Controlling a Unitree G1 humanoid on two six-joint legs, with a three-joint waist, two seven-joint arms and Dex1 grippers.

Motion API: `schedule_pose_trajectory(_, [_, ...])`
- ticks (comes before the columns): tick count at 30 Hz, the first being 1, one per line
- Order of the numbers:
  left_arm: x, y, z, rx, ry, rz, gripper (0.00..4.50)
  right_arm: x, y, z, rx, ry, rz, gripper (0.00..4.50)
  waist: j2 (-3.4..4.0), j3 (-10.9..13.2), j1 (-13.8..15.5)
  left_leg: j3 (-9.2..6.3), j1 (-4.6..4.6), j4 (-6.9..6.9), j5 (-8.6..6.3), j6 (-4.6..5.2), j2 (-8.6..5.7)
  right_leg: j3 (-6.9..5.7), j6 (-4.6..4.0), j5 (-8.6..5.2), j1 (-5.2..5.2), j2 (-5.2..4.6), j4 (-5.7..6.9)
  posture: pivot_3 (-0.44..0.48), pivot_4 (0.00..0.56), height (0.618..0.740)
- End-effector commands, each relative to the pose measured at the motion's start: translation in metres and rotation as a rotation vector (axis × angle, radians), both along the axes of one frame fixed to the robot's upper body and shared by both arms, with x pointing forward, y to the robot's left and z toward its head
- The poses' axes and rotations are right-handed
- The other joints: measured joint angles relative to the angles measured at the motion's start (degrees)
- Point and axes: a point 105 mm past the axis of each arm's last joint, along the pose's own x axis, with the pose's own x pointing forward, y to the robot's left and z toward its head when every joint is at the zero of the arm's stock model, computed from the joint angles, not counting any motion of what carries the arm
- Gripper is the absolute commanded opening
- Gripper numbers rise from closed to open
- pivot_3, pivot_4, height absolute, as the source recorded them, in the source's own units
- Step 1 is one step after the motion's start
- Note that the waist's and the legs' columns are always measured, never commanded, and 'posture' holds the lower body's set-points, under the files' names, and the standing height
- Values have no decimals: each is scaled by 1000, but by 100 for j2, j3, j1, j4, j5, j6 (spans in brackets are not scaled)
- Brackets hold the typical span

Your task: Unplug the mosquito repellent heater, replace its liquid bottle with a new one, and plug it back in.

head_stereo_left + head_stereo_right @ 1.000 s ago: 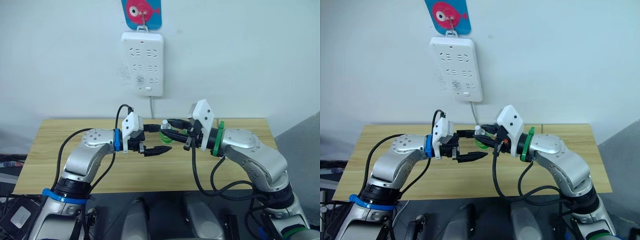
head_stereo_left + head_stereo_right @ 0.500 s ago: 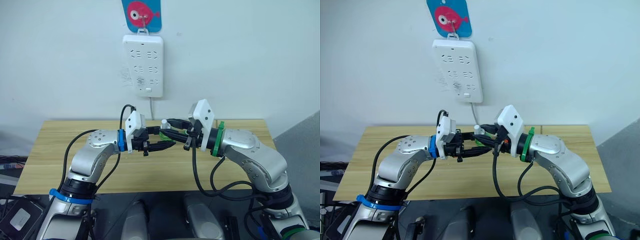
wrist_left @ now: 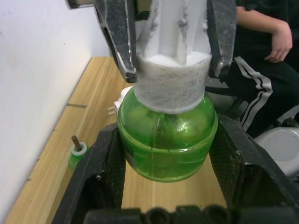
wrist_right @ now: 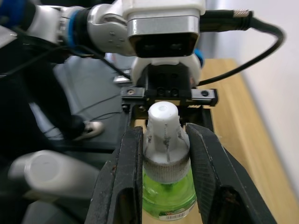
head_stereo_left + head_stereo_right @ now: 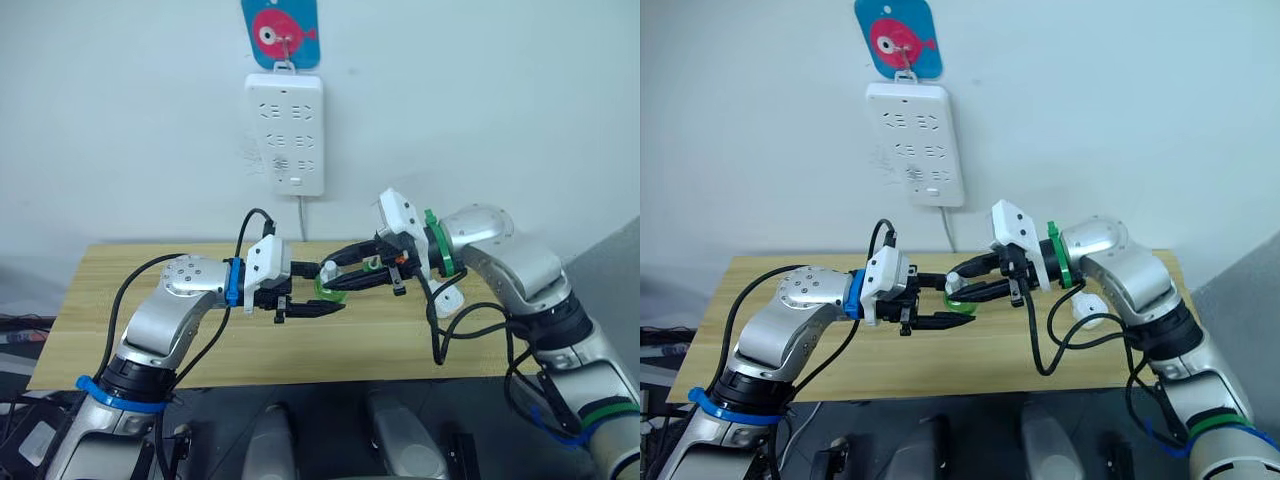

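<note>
— Where is the new bottle now?

— The round green liquid bottle with a white cap is in the air in the middle of the frame, above the light wooden table. I hold it from both ends. My right gripper comes from the right half and is clamped on the white cap; its two black fingers press the ribbed neck on both sides. My left gripper comes from the left half, and its fingers lie against the two sides of the green body, so this pincer grasps the bottle too.

— And the heater?

— The small rounded white plastic mosquito repellent heater lies on the table in the right part of the frame, under my right forearm and apart from both grippers. In the left wrist view its metal prongs stick out just behind the bottle.

— Is something plugged in the wall?

— The long white power strip hangs on the wall in the upper middle of the frame, below a blue sign with a pink fish. Its sockets are free.

— Anything else on the table?

— A smaller green bottle with a brown wick stands upright near the wall. A seated person in dark trousers with white stripes is beyond the table end.
</note>
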Motion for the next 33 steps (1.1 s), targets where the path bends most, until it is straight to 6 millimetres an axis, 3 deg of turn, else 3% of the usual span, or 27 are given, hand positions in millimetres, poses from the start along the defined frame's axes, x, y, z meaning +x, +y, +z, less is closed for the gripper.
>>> schedule_pose_trajectory(1, [-1, 4, 8, -14, -36, 28, 2282, -4, -5, 6, 50, -20, -2, 1767, -1, -6, 25, -3, -3, 1, 0, 0, -2, -3, 0, 0, 0, -3, -1, -126, 171, 725])
schedule_pose_trajectory(6, [5, 4, 5, -49, -45, 93, 2282, 7, -25, 22, 159, -114, -214, 3444, -1, -8, 23, -5, -8, 6, 0, -1, -3, -5, 0, 0, -2, -6, -1, -140, 166, 725])
schedule_pose_trajectory(9, [8, 1, 5, -72, -46, 121, 2282, -5, -30, 21, 217, -117, -317, 3491, -1, -23, 27, -10, -8, 11, 0, -1, -1, -12, 0, 0, 1, -5, 1, -146, 166, 725])
schedule_pose_trajectory(13, [13, -1, 4, -89, -43, 156, 2282, -19, -22, 9, 291, -157, -499, 3491, 0, -64, 7, -13, -9, 12, 0, -1, 0, -10, 0, 0, 1, -1, 6, -160, 165, 725])
schedule_pose_trajectory(22, [21, -8, 5, -103, -49, 166, 2282, -11, -1, -2, 374, -191, -699, 3491, 6, -112, -13, 4, -3, 29, 1, -2, -3, 15, 14, 6, 1, 4, 14, -168, 163, 725])
schedule_pose_trajectory(25, [20, -8, 5, -101, -49, 163, 2282, -9, 1, -5, 365, -188, -692, 2886, 6, -115, -2, 2, -4, 28, 1, -2, -5, 14, 14, 7, 1, 2, 14, -160, 163, 725])
schedule_pose_trajectory(30, [16, -6, 6, -96, -48, 154, 2282, -18, 8, -14, 321, -113, -560, 1106, 7, -123, -3, 0, -3, 28, 1, -2, -2, 11, 14, 8, 1, 3, 16, -132, 160, 725])
schedule_pose_trajectory(33, [11, -7, 7, -93, -44, 135, 2282, -19, 9, -16, 270, -91, -420, 982, 5, -124, 3, 1, -3, 29, 1, -2, -4, 12, 14, 8, 4, 2, 15, -112, 158, 725])
